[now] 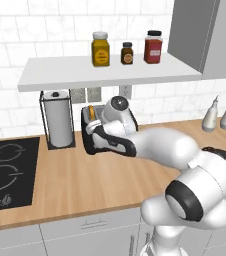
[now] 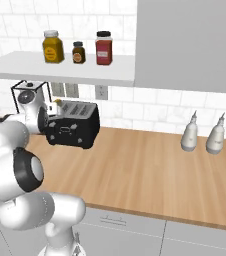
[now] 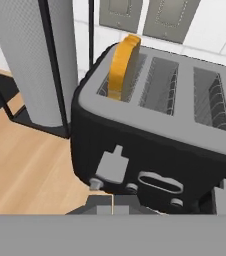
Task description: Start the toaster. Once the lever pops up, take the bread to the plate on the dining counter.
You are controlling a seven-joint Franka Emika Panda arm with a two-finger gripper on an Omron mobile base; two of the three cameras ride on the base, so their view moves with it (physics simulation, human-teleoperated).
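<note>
The gripper [image 3: 112, 204] is fully closed, empty, poised just below the toaster [image 3: 155, 135] lever [image 3: 113, 165] on the kitchen counter. The bread [image 3: 123, 65] stands in the leftmost slot. Starting the toaster is the step in hand; next, the lever probably needs pressing down.

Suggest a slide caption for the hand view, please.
Closed gripper below the toaster lever, bread in the end slot.

- Black four-slot toaster [image 3: 155, 145] with grey top, just ahead of and above the closed gripper [image 3: 112, 205]; grey lever [image 3: 113, 165] directly beyond the fingertips.
- Bread [image 3: 123, 65], orange-brown crust, upright in the slot farthest left from the gripper.
</note>
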